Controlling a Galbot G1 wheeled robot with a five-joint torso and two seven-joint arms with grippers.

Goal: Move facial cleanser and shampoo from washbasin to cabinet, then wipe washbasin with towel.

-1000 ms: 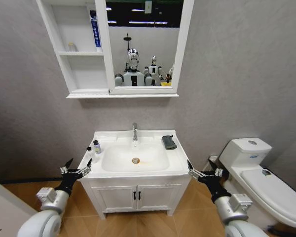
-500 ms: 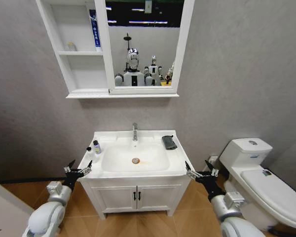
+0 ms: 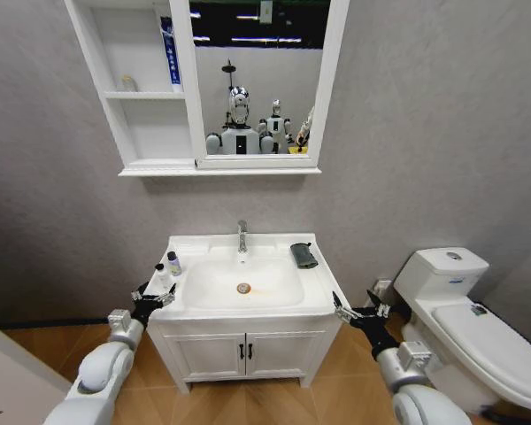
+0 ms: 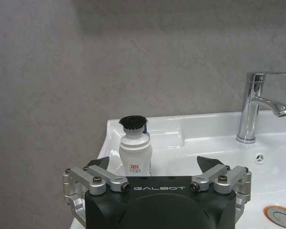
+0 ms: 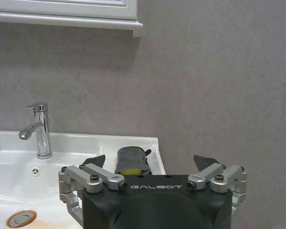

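Head view places the washbasin [image 3: 314, 292] below the wall cabinet [image 3: 99, 66], with two small bottles on its left ledge — a white one with a dark cap [image 3: 161, 274] nearest the left gripper [image 3: 153, 297], and a second bottle [image 3: 173, 263] just behind it. The towel [image 3: 303, 255] lies folded on the right ledge, well apart from the bottles. The left gripper sits at the basin's left front corner, fingers spread and holding nothing; the right gripper [image 3: 358, 312] hangs off the right front corner, likewise spread and empty. Left wrist view shows what the head camera cannot: the white bottle [image 4: 135, 151] stands upright between the parted fingers, its dark bristly-looking cap above a red-marked label, with the chrome faucet [image 4: 255, 105] off to the side; the second bottle is almost wholly hidden behind it there. Judging by its look, the bottle is light, rigid plastic with a smooth, probably slippery wall, and narrow enough to tip — a hold across the mid-body, below the cap, seems safest. Right wrist view adds the towel [image 5: 131, 161] seen end-on, showing a yellow patch beneath the dark cloth, which the head view does not reveal; it should be soft and limp, best pinched at a folded edge.
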